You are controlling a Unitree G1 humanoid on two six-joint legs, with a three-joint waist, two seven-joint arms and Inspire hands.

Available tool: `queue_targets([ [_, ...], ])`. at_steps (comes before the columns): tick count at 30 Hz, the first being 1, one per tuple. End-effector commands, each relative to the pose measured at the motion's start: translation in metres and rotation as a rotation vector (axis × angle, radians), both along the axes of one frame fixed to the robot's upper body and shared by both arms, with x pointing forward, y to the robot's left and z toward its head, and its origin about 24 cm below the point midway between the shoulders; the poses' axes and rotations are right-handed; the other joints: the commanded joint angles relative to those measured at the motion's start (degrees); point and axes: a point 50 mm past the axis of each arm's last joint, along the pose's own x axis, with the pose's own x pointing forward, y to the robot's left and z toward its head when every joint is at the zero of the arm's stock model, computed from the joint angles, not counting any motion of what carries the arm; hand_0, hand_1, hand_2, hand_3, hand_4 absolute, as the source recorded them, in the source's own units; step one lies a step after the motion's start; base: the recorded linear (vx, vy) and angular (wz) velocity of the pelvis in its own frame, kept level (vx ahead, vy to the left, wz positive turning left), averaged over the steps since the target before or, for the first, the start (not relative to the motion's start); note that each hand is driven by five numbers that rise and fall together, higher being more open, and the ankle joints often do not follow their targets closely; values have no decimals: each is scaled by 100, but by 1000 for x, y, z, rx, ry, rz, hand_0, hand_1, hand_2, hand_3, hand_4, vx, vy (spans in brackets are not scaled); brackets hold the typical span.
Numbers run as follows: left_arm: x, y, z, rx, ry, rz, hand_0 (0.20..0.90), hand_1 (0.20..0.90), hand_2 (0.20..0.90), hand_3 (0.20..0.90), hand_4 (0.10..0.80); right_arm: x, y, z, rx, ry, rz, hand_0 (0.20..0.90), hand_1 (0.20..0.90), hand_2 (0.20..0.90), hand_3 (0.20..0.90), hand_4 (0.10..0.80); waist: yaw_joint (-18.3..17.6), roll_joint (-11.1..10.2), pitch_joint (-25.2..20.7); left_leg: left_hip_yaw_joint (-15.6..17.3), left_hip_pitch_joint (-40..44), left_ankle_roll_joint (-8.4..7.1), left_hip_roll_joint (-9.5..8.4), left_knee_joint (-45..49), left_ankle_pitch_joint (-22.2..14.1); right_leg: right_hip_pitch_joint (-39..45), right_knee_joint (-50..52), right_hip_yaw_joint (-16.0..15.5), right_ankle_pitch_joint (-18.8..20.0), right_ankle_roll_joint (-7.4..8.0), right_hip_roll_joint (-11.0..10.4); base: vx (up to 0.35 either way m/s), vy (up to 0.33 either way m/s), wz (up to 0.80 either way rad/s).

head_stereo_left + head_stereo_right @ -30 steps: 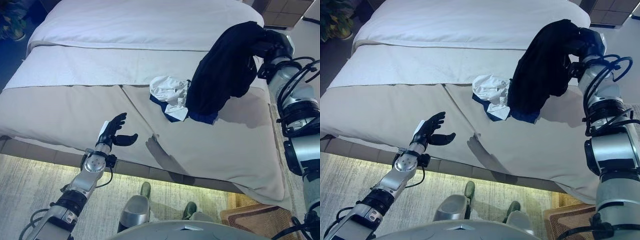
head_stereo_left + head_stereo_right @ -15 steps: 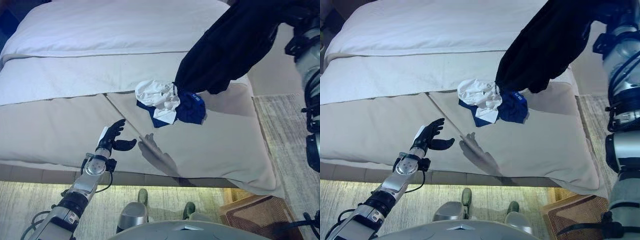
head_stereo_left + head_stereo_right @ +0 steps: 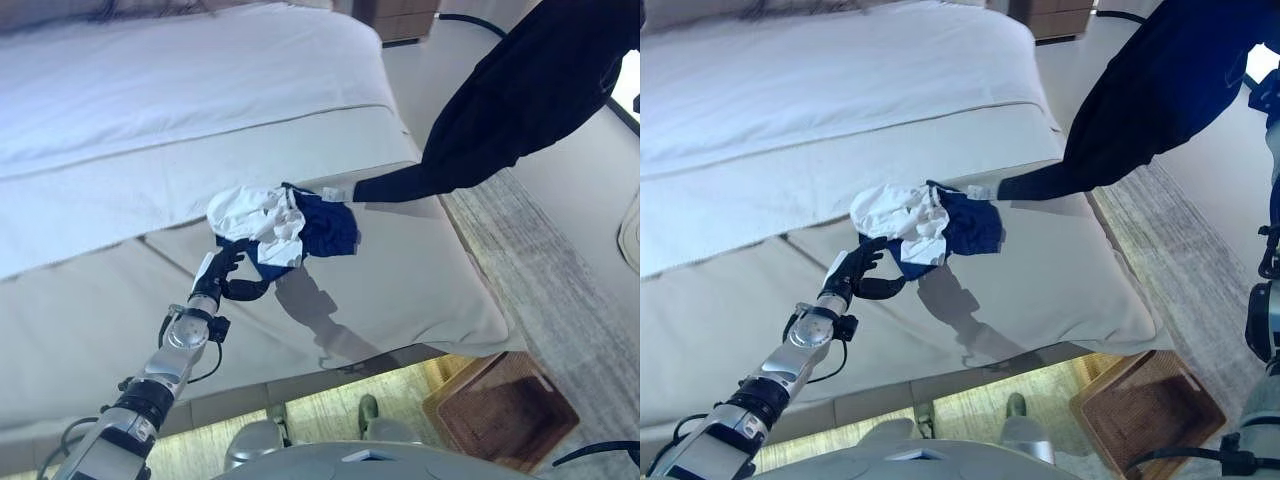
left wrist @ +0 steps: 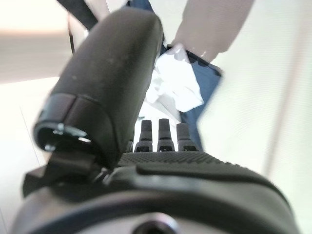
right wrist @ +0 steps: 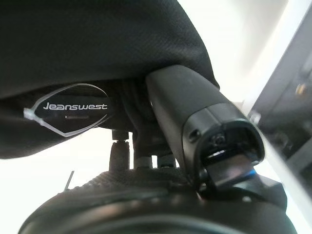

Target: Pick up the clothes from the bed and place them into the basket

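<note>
above the right edge of the bed point(image 3: 150, 130), a black garment point(image 3: 520, 100) hangs in the air in a long limp drape, its lowest tip just over the mattress edge. the right hand point(image 5: 195, 126) grips it: in the right wrist view the fingers point(image 5: 119, 151) run up into the dark cloth and the thumb presses against it, with a small label and a thin white loop showing on the fabric. the head views show only the hanging cloth, not that hand.

on the beige cover near the middle of the bed lies a crumpled bundle of two pieces, one white garment point(image 3: 250, 212) and one dark blue garment point(image 3: 325, 225), touching each other. the left hand point(image 3: 222, 278) hovers just beside this bundle, fingers point(image 4: 159, 131) straight and apart, holding nothing; its wrist view shows the white and blue cloth just past the fingertips.

one brown wicker basket point(image 3: 500, 410) sits on the floor by the bed's near right corner.
</note>
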Motion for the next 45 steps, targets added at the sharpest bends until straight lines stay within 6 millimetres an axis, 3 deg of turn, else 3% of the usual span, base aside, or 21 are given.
queue_targets([
  [1, 8, -6, 11, 23, -84, -51, 900, 900, 900, 900, 800, -36, -18, 45, -90, -206, -39, 300, 300, 300, 200, 100, -169, 58, -1201, 60, 118, -540, 151, 44, -997, -497, 77, 87, -215, -118, 397, -40, -14, -24],
  [9, 16, -11, 16, 23, -89, -48, 900, 900, 900, 900, 800, -63, -39, 35, -66, -255, -105, 300, 300, 300, 200, 100, -554, 108, -1163, 388, 162, -534, 155, 80, -1030, -660, 50, 460, -132, -110, 510, -33, 1, -30],
  [21, 14, -1, 15, 39, -79, -6, 900, 900, 900, 900, 800, -114, -77, 45, -66, -291, -255, 300, 300, 300, 200, 100, -898, 116, -1189, 565, 144, -545, 169, 71, -1045, -829, 48, 819, -64, -91, 667, -24, -3, -18],
  [25, 14, -3, 14, 38, -79, -3, 900, 900, 900, 900, 800, -118, -82, 40, -55, -260, -262, 300, 300, 300, 200, 100, -895, 107, -1176, 364, 90, -487, 38, 145, -1115, -866, 51, 1019, -39, -102, 724, -27, 18, -16],
  [27, 12, -2, 12, 34, -79, 13, 900, 900, 900, 900, 800, -112, -81, 31, -48, -215, -248, 300, 300, 300, 200, 100, -788, 90, -1127, -120, 14, -368, -191, 332, -1266, -873, 100, 1253, -6, -108, 756, 20, 51, -40],
  [28, 11, -1, 12, 34, -79, 21, 900, 900, 900, 900, 800, -109, -80, 28, -45, -207, -242, 300, 300, 300, 200, 100, -758, 91, -1122, -213, -8, -343, -231, 328, -1263, -894, 116, 1305, 6, -102, 767, 23, 48, -63],
  [32, 7, 4, 10, 39, -55, 24, 900, 900, 900, 900, 800, -102, -80, 1, -37, -111, -259, 300, 300, 300, 200, 100, -758, 94, -1008, -203, 40, -310, -259, 205, -1197, -1092, 126, 1221, 253, 6, 694, -15, 17, -47],
  [34, 7, 15, 13, 62, -55, 50, 900, 900, 900, 900, 800, -98, -79, -15, 5, -91, -267, 300, 300, 300, 200, 100, -700, 84, -893, -135, 87, -329, -176, 51, -1120, -1345, 348, 921, 418, 159, 574, -164, -158, -11],
  [37, 9, 33, 25, 78, -85, 110, 900, 900, 900, 900, 800, -90, -77, -31, 71, -92, -273, 300, 300, 300, 200, 100, -462, 113, -767, 109, -49, -295, 59, 51, -975, -1518, 988, 394, 265, 236, 325, -294, -268, -36],
  [41, 5, 46, 28, 45, -110, 186, 900, 900, 900, 900, 800, -77, -68, -45, 121, -137, -238, 300, 300, 300, 200, 100, -85, 151, -728, 281, -386, -344, 398, 268, -798, -1195, 1167, -108, -327, 89, 74, -236, -277, -50],
  [45, -6, 46, 10, 0, -67, 231, 900, 900, 900, 900, 800, -62, -51, -50, 117, -140, -114, 300, 300, 300, 200, 100, -1, 11, -758, 135, -533, -705, 655, 338, -584, -852, 396, -3, -292, -95, 304, -74, -288, -41],
])
